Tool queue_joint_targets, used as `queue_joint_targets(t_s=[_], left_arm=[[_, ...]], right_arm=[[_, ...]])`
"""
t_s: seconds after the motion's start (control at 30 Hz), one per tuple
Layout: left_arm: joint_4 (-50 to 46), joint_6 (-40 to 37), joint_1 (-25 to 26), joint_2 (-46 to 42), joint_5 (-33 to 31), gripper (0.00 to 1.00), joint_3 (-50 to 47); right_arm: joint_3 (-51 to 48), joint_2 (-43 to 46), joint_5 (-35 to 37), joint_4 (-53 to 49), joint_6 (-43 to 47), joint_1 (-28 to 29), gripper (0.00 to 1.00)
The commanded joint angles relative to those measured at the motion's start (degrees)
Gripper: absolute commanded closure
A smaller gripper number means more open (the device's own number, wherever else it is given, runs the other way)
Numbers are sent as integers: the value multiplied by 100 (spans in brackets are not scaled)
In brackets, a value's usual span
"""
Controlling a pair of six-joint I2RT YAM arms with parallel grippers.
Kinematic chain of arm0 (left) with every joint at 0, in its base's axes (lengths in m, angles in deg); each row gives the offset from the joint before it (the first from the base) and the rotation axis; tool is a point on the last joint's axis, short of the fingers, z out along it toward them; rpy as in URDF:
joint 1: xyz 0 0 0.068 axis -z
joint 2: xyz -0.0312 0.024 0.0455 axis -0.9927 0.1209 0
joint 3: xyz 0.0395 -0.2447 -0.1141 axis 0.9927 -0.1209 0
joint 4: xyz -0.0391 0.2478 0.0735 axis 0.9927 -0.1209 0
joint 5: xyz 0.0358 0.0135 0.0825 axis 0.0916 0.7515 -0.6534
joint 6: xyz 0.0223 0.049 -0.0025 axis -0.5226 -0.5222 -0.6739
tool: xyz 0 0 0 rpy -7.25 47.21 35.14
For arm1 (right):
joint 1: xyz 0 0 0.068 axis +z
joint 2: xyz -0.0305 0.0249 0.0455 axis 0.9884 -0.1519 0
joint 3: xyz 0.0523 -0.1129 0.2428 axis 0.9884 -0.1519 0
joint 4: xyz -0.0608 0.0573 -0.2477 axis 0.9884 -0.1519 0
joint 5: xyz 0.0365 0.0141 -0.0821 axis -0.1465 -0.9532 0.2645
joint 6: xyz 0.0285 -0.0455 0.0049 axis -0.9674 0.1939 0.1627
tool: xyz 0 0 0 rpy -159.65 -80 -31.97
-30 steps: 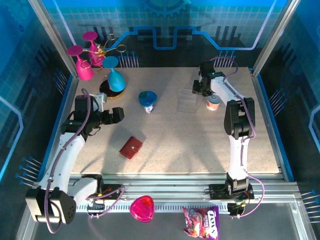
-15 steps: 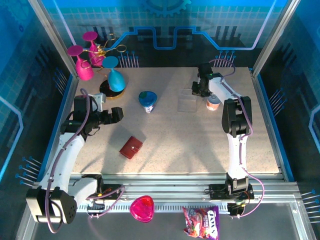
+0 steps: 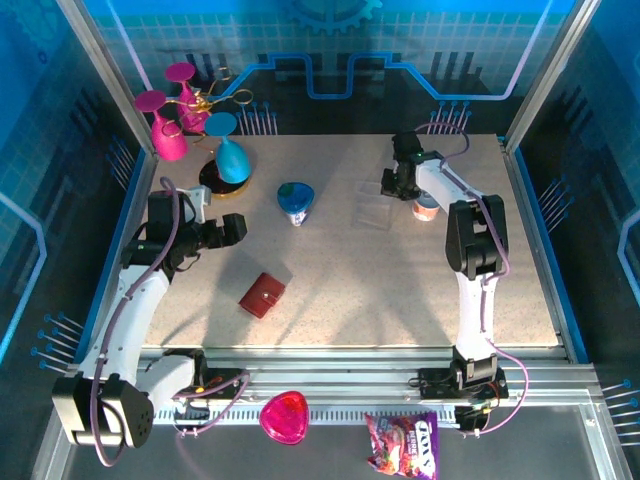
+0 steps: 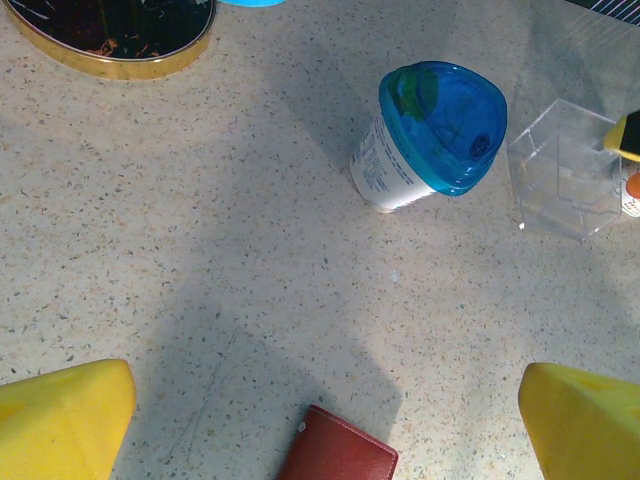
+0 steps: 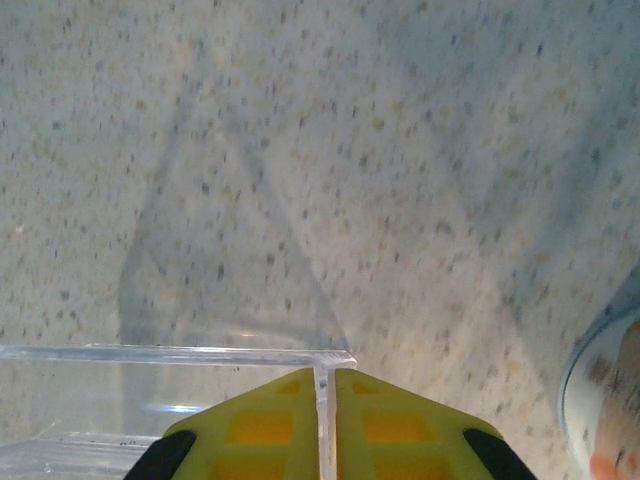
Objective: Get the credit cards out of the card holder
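At the bench's (image 3: pixel 350 290) far side my right fingers (image 3: pixel 386 187) are clamped on a clear box (image 3: pixel 372 208) wall. Left fingers (image 3: pixel 238 228) spread wide, card holder (image 3: pixel 262 295) closed nearby.

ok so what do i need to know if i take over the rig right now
Left end effector: open, empty, hovering over the table, with the card holder at the near edge of its wrist view.
Right end effector: shut on a wall of the clear plastic box at the far side of the table.
Card holder: closed, flat on the table in front of the left arm, nothing touching it.
Done: nothing yet; no credit cards are out.
To do: probably let go of the box, then open the card holder and pull the credit cards out.
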Motion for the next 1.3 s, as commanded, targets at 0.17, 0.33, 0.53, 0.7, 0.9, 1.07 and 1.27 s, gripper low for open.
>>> queue_joint_targets(t_s=[0.17, 0.33, 0.53, 0.7, 0.9, 1.07, 1.27], left_arm=[[118, 289, -59, 83, 253, 1, -105], [275, 568, -60, 133, 467, 1, -223], [369, 883, -50, 217, 649, 1, -375], [440, 1053, -50, 217, 702, 1, -529], [396, 1123, 72, 418, 834, 1, -616], [450, 1230, 215, 505, 808, 1, -751], [540, 1306, 453, 696, 739, 2, -882]], right_arm=[[-979, 946, 106, 224, -560, 588, 92], [-1305, 1147, 241, 266, -666, 1039, 91], [-1218, 1038, 720, 92, -604, 1309, 91], [-1054, 893, 908, -9, -499, 1387, 91], [-985, 805, 888, -88, -468, 1480, 87], [-942, 828, 853, -202, -459, 1480, 84], [-1006, 959, 796, -200, -477, 1484, 81]])
